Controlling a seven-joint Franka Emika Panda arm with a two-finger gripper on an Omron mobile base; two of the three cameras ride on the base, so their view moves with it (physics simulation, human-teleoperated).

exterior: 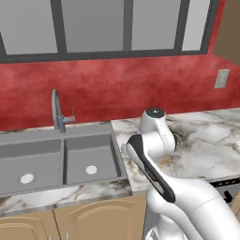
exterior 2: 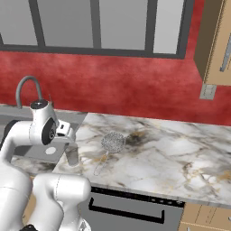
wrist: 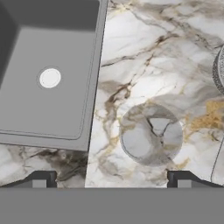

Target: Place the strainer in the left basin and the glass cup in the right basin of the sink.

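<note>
Marbled worktop (exterior 2: 171, 153) under red wall (exterior 2: 126, 85) and window (exterior 2: 99, 25); glass cup (wrist: 151, 134) upright beside right basin (wrist: 48, 83); end effector (wrist: 111, 179) spread apart above.

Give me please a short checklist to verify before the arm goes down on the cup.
1. Gripper open, holding nothing: ok.
2. Cup upright on the counter, seen from above: ok.
3. Cup centred between the fingertips: not ok, it sits toward the right one.
4. Strainer apart from the cup: ok.
5. Right basin free for the cup: ok.
6. Left basin free for the strainer: ok.
</note>
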